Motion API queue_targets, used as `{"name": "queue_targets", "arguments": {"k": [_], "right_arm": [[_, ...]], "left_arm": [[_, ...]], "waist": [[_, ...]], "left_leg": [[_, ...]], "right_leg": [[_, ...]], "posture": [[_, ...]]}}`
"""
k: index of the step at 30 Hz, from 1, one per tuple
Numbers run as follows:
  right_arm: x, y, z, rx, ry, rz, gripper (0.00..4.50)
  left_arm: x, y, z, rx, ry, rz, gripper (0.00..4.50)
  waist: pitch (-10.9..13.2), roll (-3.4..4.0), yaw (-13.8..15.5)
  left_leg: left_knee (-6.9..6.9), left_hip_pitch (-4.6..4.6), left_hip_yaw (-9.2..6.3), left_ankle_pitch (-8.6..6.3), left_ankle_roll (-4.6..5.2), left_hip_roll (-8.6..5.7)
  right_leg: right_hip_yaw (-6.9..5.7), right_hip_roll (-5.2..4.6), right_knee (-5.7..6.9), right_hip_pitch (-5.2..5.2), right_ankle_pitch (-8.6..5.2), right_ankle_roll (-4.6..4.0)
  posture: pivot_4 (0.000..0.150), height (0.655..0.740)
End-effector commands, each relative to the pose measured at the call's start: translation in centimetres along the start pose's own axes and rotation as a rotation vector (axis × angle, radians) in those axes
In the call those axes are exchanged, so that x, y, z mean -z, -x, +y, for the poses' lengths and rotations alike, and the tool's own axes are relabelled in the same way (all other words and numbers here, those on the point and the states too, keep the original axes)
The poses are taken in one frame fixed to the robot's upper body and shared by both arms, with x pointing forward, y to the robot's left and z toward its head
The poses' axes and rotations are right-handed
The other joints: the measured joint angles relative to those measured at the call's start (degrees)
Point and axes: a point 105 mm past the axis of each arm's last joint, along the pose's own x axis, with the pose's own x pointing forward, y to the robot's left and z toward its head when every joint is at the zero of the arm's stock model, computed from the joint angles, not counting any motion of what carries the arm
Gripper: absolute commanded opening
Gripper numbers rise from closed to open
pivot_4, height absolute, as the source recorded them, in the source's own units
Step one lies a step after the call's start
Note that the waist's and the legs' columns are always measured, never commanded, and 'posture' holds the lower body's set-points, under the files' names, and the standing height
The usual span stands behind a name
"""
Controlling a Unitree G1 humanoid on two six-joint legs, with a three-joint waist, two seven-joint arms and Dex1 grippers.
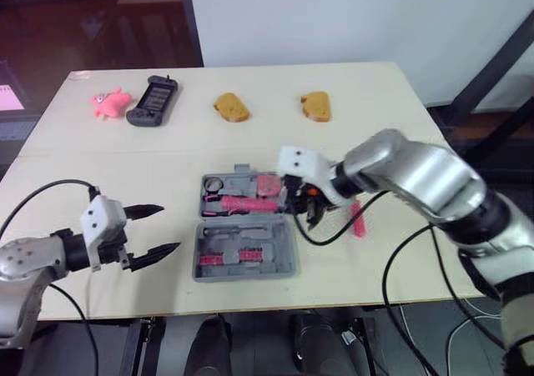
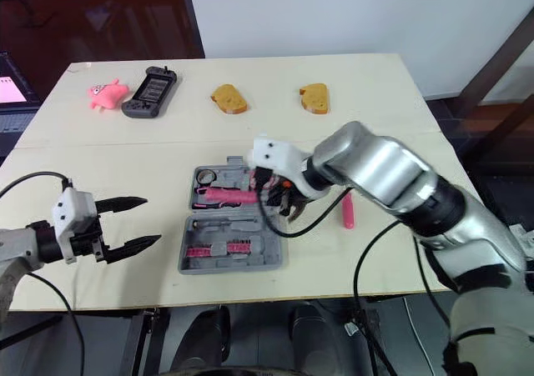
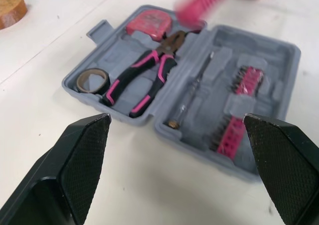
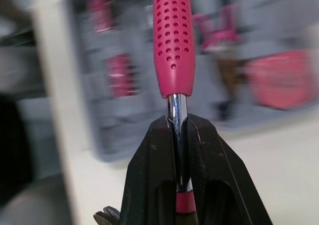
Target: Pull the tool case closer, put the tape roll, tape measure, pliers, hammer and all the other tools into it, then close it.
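Observation:
The grey tool case (image 1: 288,251) lies open in the middle of the table. In its far half sit a tape roll (image 3: 92,79), pink-handled pliers (image 3: 144,78) and a pink tape measure (image 3: 149,25). The near half holds bit strips (image 3: 239,105). My right gripper (image 1: 304,208) is shut on the hammer's metal shaft (image 4: 177,110), at the case's right edge. The perforated pink hammer handle (image 1: 242,203) reaches left over the far half. My left gripper (image 1: 154,230) is open, with nothing in it, just left of the case. A pink tool (image 1: 359,219) lies on the table to the case's right.
Along the far side of the table lie a pink toy (image 1: 110,102), a black handheld device (image 1: 153,101) and two bread pieces (image 1: 231,107) (image 1: 316,106). Cables hang from both arms near the table's front edge.

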Motion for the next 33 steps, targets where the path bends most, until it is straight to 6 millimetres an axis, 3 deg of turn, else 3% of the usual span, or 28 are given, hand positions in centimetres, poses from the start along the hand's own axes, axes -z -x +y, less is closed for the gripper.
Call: {"name": "queue_targets", "arguments": {"k": [1, 4, 12, 33], "right_arm": [[-0.9, -1.1, 0.2, -0.008, 0.082, 0.020, 0.08], [-1.1, -3.0, 0.1, -0.002, 0.172, 0.036, 0.08], [-1.5, -6.3, -0.8, 0.015, 0.175, 0.054, 0.08], [-1.7, -8.5, -0.6, -0.027, 0.200, 0.076, 0.08]], "left_arm": [[-0.9, 1.6, -1.1, 0.028, 0.004, -0.039, 4.50], [-0.9, 2.4, -2.3, 0.062, 0.056, -0.041, 4.50], [-0.2, 3.3, -4.0, 0.089, 0.113, -0.007, 4.50], [0.2, 3.7, -4.1, 0.091, 0.100, 0.025, 4.50]], "waist": [[0.0, -0.03, 0.0], [0.0, -0.02, -0.3], [0.0, -0.06, -0.1], [0.0, -0.06, -1.3]], "left_leg": [[0.03, -0.14, 0.00, 0.00, 0.00, 0.00], [0.08, -0.33, 0.01, 0.00, 0.00, 0.00], [0.16, -0.36, -0.02, 0.02, -0.04, 0.00], [0.12, -0.33, -0.03, 0.02, -0.03, 0.02]], "right_leg": [[0.00, 0.00, 0.02, -0.14, 0.03, 0.03], [0.00, 0.00, 0.05, -0.35, 0.06, 0.02], [-0.01, 0.03, 0.16, -0.39, 0.10, 0.02], [-0.01, 0.06, 0.23, -0.40, 0.13, 0.07]], "posture": [[0.150, 0.7400], [0.150, 0.7400], [0.150, 0.7400], [0.150, 0.7400]]}}
